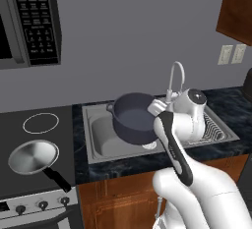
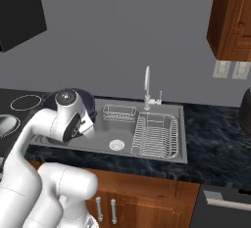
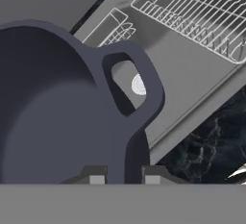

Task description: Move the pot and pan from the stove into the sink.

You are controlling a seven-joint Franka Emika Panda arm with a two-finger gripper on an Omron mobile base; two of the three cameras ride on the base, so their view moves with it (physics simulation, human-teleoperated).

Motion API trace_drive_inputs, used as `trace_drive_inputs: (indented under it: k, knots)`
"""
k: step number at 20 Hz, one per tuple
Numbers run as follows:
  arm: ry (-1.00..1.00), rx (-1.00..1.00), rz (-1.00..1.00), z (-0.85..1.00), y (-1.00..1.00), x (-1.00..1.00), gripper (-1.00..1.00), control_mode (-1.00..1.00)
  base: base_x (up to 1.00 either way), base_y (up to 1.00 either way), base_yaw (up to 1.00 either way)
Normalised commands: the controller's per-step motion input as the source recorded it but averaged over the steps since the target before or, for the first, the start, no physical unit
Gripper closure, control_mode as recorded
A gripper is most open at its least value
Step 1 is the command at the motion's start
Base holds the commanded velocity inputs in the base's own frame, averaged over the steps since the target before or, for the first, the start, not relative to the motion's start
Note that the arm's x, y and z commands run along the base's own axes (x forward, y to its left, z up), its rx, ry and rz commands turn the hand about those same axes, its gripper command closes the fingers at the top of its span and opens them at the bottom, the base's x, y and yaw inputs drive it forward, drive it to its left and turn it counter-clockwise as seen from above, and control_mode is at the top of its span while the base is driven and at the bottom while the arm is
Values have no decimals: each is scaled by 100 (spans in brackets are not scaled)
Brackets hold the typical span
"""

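Observation:
The dark blue-grey pot (image 1: 133, 119) hangs tilted above the left part of the sink (image 1: 102, 139), clear of the basin floor. My gripper (image 3: 124, 178) is shut on the pot's wall just below one loop handle (image 3: 144, 81); in the left base view the gripper (image 1: 155, 109) meets the pot's right rim. From the right base view the pot (image 2: 88, 101) shows partly behind my arm. The silver pan (image 1: 33, 155) with its black handle sits on the front of the black stove (image 1: 19, 134), to the sink's left.
A chrome faucet (image 1: 176, 73) rises behind the sink. A wire dish rack (image 2: 157, 134) fills the sink's right half and a smaller wire basket (image 2: 119, 112) stands at its back. The drain (image 2: 116, 145) lies in the left basin. A microwave (image 1: 29, 21) hangs over the stove.

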Motion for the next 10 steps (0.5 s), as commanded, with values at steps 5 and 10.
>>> trace_drive_inputs:
  k: [5, 10]
  knots:
    - [0, -4, -1, -36, 11, 41, 100, -100, 0, 0, 0]
    - [3, -3, 0, -38, 2, 35, 100, -100, 0, 0, 0]
